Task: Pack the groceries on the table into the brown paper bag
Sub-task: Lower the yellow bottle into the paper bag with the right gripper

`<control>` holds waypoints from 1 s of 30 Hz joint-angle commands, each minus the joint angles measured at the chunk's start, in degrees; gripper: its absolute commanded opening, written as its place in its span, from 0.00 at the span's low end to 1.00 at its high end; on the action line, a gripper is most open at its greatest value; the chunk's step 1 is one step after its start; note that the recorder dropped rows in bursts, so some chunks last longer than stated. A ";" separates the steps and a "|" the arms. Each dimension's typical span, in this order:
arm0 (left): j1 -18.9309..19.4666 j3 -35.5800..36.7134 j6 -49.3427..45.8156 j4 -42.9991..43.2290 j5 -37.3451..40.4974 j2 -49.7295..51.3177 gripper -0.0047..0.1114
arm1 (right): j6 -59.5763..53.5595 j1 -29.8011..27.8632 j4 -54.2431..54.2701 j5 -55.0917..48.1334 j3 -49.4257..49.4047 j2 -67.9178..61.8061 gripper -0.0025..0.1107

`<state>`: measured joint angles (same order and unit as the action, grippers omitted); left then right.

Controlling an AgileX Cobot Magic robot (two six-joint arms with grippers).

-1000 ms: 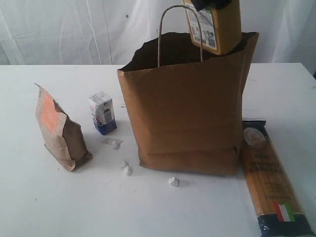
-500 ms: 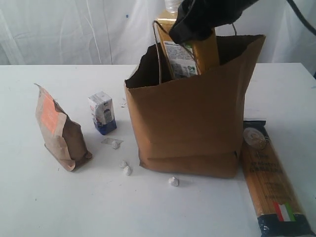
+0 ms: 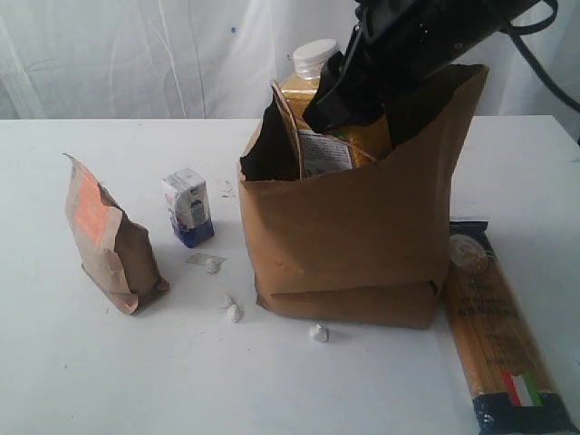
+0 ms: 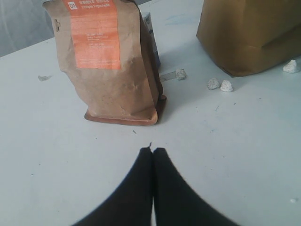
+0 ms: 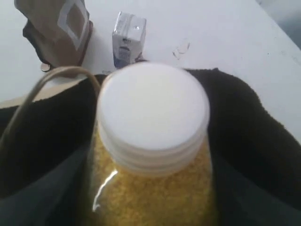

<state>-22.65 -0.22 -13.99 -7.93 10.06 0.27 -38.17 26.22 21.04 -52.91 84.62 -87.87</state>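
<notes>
Right gripper (image 3: 352, 91) grips the white-capped bottle (image 3: 314, 58) in the bag (image 3: 353, 227) mouth.
Yellow grain fills the bottle; the pouch's (image 4: 113, 66) orange label print is unreadable; left gripper (image 4: 153, 151) closed, empty.

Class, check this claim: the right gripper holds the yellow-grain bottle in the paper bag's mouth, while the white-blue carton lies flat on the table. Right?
No: the white-blue carton stands upright on the table, as the exterior view shows. The right gripper does hold the yellow-grain bottle in the paper bag's mouth.

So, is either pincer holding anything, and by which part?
Right pincer grips the yellow-grain bottle by its sides, below the cap; left pincer shut, empty.
</notes>
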 commanded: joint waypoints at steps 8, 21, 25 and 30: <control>0.22 0.22 0.20 -0.28 -0.01 -0.27 0.04 | -0.78 0.06 1.22 2.81 -2.57 0.91 0.02; 0.22 0.22 0.20 -0.28 -0.01 -0.27 0.04 | -0.20 0.06 1.22 3.23 -2.70 1.13 0.02; 0.22 0.22 0.20 -0.28 -0.01 -0.27 0.04 | -0.20 0.06 1.09 3.34 -2.70 1.45 0.02; 0.22 0.22 0.20 -0.28 -0.01 -0.27 0.04 | -0.20 0.06 1.09 3.33 -2.70 2.24 0.02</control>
<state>-22.65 -0.22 -13.99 -7.93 10.06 0.27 -38.43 26.22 21.98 -49.93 82.13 -86.71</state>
